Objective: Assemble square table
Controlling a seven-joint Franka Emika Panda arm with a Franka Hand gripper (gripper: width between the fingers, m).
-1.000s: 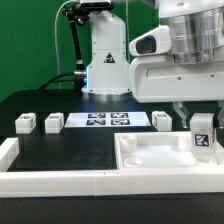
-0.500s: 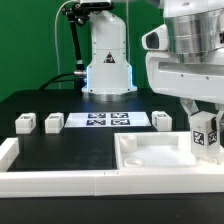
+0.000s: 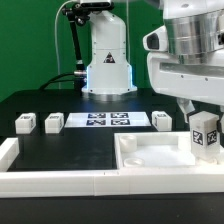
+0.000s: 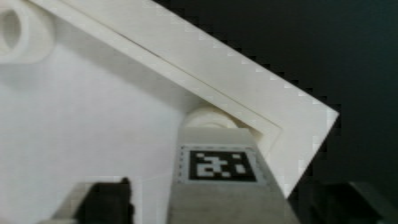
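Observation:
The white square tabletop (image 3: 150,158) lies tray-side up at the exterior view's lower right. One tagged white leg block (image 3: 205,138) stands upright in its near right corner; it also shows in the wrist view (image 4: 222,175), seated in the rim corner (image 4: 267,115). My gripper (image 3: 204,118) hangs straight over that leg. In the wrist view my gripper (image 4: 228,205) has a dark finger (image 4: 107,200) on each side of the leg, with a narrow gap to it. Three more leg blocks (image 3: 25,122) (image 3: 53,123) (image 3: 161,119) lie on the black table.
The marker board (image 3: 105,120) lies flat between the loose leg blocks. A long white border rail (image 3: 60,181) runs along the front and up the exterior view's left side. The robot base (image 3: 108,55) stands behind.
The wrist turned and shifted slightly toward the exterior view's right, and the leg turned with it, showing two faces now. In the last half second almost nothing moved.

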